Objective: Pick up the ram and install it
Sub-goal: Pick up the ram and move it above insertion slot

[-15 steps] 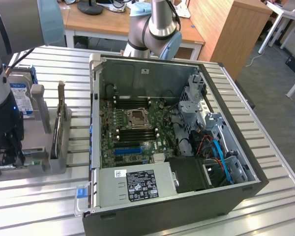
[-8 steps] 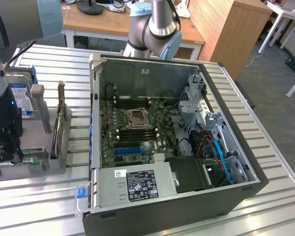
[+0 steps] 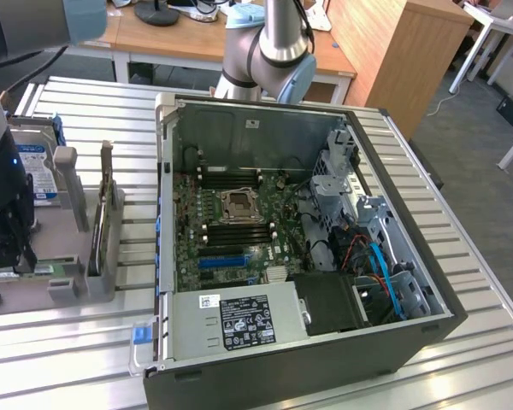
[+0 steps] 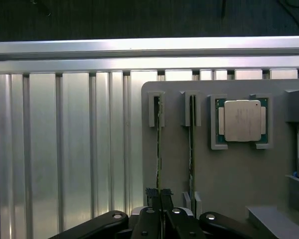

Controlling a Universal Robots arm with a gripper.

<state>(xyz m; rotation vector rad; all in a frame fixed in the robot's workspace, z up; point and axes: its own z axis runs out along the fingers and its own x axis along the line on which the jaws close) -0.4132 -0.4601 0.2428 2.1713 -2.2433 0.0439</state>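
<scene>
A grey tray [image 4: 229, 174] on the desk [image 4: 74, 149] holds one CPU chip [image 4: 241, 120] in its pocket and two sticks on edge in slots: the ram [image 4: 158, 139], pinched in the closed claw [image 4: 159, 195], and a second stick [image 4: 191, 139] beside it

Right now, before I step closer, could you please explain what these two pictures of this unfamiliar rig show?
This is a robot arm working over a slatted metal table. One picture comes from a camera standing off the arm: it shows an open computer case beside a grey holder. The other comes from a camera on the arm's wrist, looking down past its tool. The holder carries two thin sticks on edge and a square CPU chip. The tool is shut on the ram, the stick farther from the chip, standing in its slot.
</scene>
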